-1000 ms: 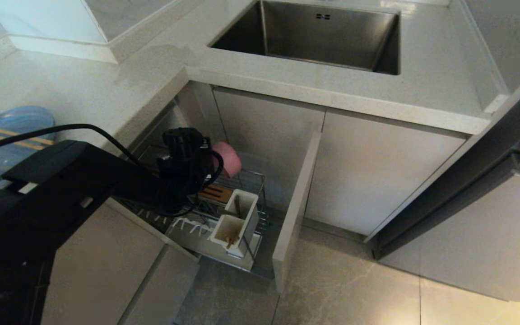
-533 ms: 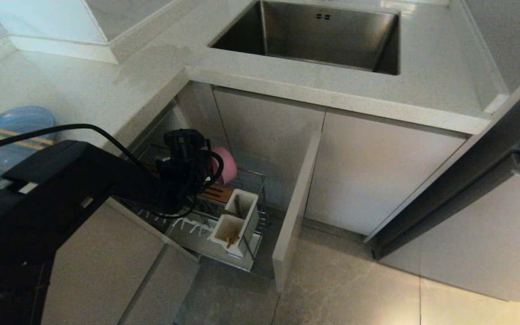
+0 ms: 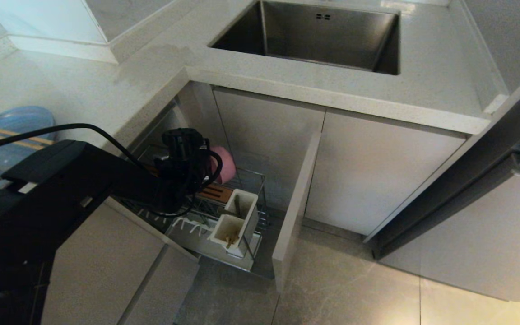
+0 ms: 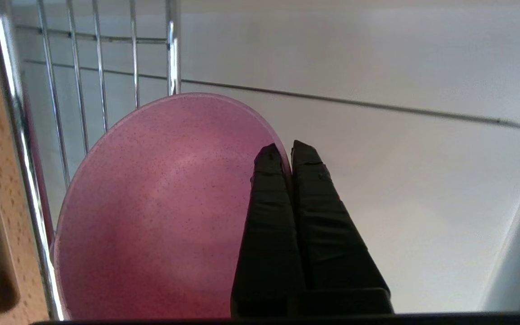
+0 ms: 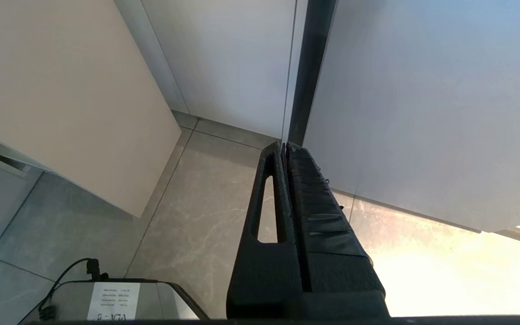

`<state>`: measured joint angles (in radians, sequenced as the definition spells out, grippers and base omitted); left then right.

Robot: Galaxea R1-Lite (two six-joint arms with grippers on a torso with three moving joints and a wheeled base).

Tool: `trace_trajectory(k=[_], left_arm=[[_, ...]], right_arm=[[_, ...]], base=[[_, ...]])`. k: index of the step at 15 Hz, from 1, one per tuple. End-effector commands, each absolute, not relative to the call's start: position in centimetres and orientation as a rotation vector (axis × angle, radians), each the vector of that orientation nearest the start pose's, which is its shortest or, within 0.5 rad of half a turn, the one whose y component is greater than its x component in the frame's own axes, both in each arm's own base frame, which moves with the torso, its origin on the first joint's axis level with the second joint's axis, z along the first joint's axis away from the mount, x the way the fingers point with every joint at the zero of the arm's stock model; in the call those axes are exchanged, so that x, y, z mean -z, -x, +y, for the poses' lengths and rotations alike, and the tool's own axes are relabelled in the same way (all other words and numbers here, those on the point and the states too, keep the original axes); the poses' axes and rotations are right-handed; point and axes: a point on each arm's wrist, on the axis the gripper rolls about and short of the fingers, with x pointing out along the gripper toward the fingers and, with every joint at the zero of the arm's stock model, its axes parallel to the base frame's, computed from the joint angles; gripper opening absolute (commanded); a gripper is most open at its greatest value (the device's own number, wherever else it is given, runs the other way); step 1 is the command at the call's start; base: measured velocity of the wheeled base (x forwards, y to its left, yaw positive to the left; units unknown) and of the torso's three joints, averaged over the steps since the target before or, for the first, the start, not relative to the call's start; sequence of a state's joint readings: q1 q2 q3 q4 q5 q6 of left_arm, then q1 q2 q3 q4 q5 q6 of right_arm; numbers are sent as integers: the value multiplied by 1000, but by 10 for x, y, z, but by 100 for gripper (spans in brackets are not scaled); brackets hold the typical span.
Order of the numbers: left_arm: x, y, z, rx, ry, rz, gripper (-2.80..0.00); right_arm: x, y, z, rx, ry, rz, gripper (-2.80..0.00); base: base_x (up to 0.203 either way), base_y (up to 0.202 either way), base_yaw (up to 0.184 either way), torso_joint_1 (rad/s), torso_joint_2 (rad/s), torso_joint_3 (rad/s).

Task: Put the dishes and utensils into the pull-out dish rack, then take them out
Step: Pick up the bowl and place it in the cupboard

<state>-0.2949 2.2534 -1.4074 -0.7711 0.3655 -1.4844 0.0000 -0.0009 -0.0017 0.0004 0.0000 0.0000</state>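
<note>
Matte black boxy left arm (image 3: 75,176) trailing a looping black cable (image 3: 61,128).

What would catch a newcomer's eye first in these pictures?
The black left arm reaching down into the pull-out dish rack, its left gripper pinching the rim of the pink bowl, which stands on edge inside the chrome wires. Next, the steel sink set in the pale counter above.
</note>
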Motion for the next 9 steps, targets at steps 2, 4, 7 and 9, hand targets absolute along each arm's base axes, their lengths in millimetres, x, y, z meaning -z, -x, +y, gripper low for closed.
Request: trace_trajectory(k=[2,4,7,9], left_arm=[[-145,-445,-127,-106,1446,0,-280],[-144,-445,-126,-110,1448,-1,-280],[-144,-445,-126,-108,1449,0,0],[-145,-445,-126,-109,1449,-2,0]], right_arm=[[-76,23,0,0,0,0,-280],[-76,23,0,0,0,-2,-280],[-76,23,0,0,0,-1,-280],[-76,23,0,0,0,-2,-280]], base=[[0,0,0,0,0,0],[0,0,0,0,0,0],[0,0,0,0,0,0],[0,0,0,0,0,0]])
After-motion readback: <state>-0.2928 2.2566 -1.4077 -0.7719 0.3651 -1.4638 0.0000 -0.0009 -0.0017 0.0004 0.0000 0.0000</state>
